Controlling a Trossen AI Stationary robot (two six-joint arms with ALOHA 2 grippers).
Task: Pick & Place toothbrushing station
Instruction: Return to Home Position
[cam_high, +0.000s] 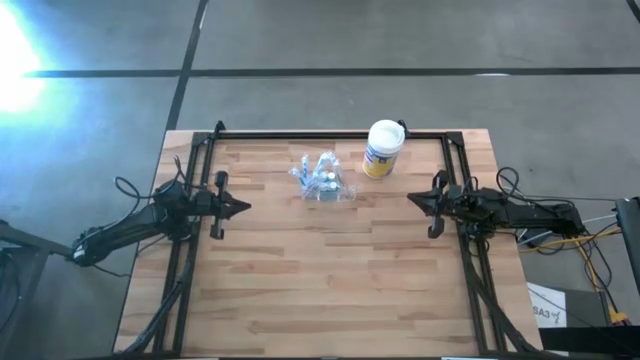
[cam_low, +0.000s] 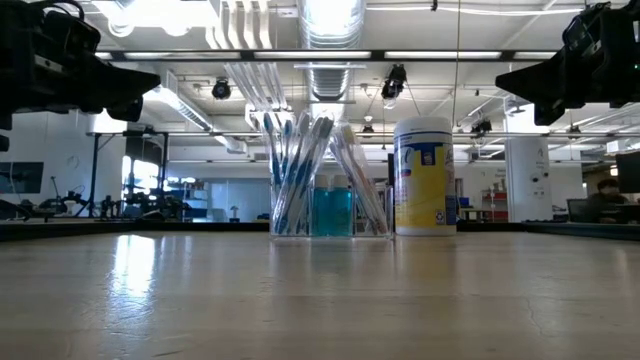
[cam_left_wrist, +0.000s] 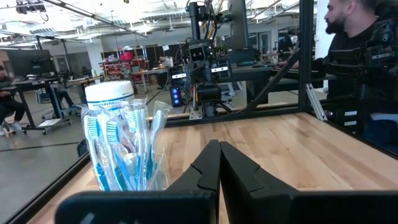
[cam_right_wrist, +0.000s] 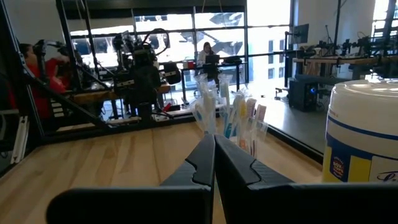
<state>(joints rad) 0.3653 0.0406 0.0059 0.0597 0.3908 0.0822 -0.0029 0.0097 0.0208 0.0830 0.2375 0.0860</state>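
The toothbrushing station (cam_high: 323, 180) is a small clear plastic holder with blue-and-white toothbrushes and a blue bottle. It stands on its base on the wooden table, toward the far edge; it also shows in the low view (cam_low: 325, 180), the left wrist view (cam_left_wrist: 127, 146) and the right wrist view (cam_right_wrist: 233, 121). My left gripper (cam_high: 245, 208) is shut and empty at the table's left side, raised above the top. My right gripper (cam_high: 410, 198) is shut and empty at the right side, also raised.
A white-lidded, yellow-labelled round canister (cam_high: 383, 148) stands just right of the station, near the far edge. A black frame (cam_high: 330, 134) runs round the table. People sit beyond the table in the wrist views.
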